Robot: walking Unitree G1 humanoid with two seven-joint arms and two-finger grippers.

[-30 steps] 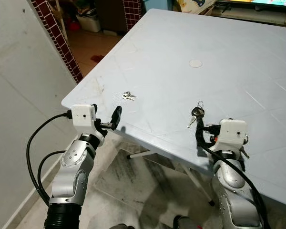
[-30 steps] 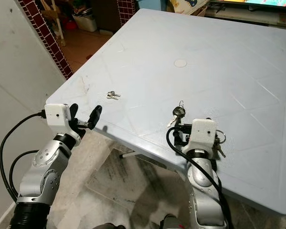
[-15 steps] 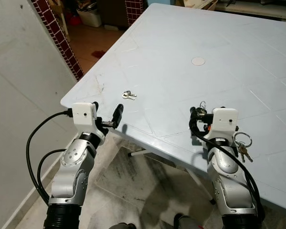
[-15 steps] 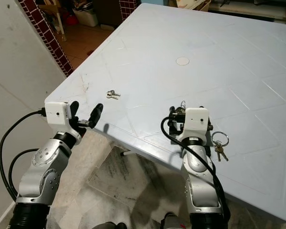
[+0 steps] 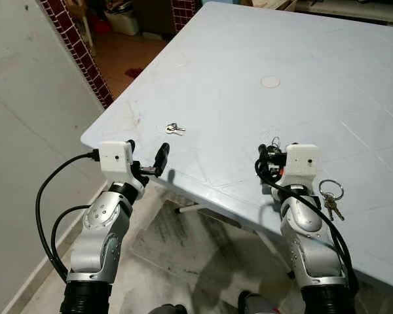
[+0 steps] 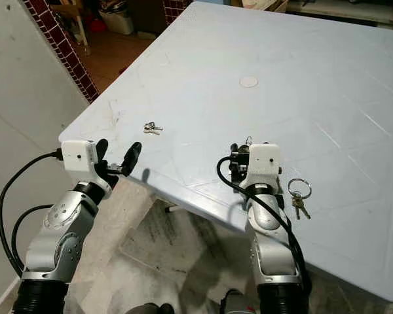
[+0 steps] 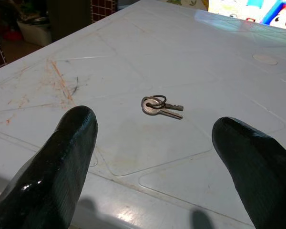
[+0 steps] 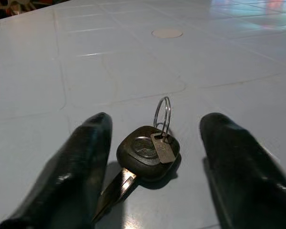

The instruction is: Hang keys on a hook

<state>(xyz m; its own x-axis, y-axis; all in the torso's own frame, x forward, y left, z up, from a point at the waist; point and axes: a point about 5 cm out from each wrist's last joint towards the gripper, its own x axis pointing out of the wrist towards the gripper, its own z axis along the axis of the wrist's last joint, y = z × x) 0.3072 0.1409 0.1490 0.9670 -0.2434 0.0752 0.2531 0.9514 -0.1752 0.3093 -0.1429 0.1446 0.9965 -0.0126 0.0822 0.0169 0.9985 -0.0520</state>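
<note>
Head view: I see the car key [image 6: 243, 148] on the table [image 6: 354, 98], just ahead of my right gripper [image 6: 238, 159]; small keys [image 5: 175, 128] lie beyond the left gripper [image 5: 146, 159]; a third bunch [image 6: 299, 197] sits beside my right arm

Left wrist: fingers [image 7: 66, 157] apart, small keys between and ahead, blades pointing sideways

Right wrist: fingers [image 8: 81, 162] apart, straddling the black-headed key [image 8: 145, 157], ring [image 8: 163, 113] upright, blade toward me; I'd close here

The pale grey plastic table [image 7: 133, 43] looks smooth and faintly glossy with orange scuffs, the small keys [image 7: 159, 106] are shiny metal, and the car key [image 8: 147, 153] has a glossy black plastic head.
</note>
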